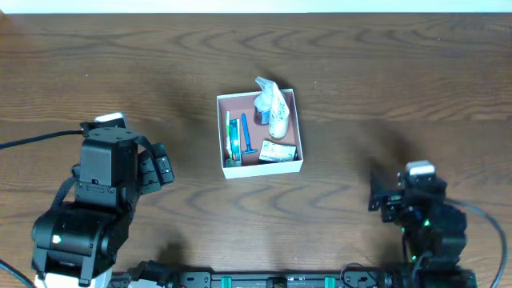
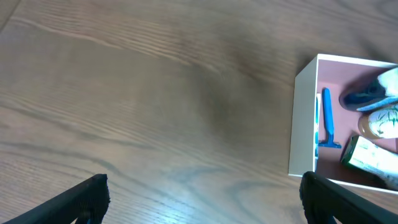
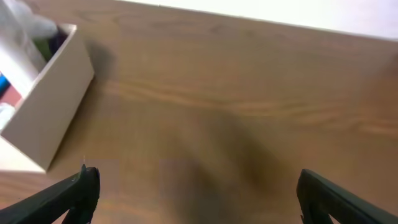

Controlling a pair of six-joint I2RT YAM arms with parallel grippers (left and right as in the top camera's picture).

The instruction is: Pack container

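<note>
Left gripper [image 2: 203, 196] jaws apart, empty | right gripper [image 3: 195, 188] same | container [image 1: 264, 167] ahead-right of left jaws, ahead-left of right, clear of both | risk: bottle [image 1: 278, 116], seemingly leaning past rim, topples if container nudged.

White-walled container [image 2: 303, 124] at right edge, blue razor [image 2: 327, 118] inside; black jaws wide apart over wood table [image 2: 155, 93].
</note>
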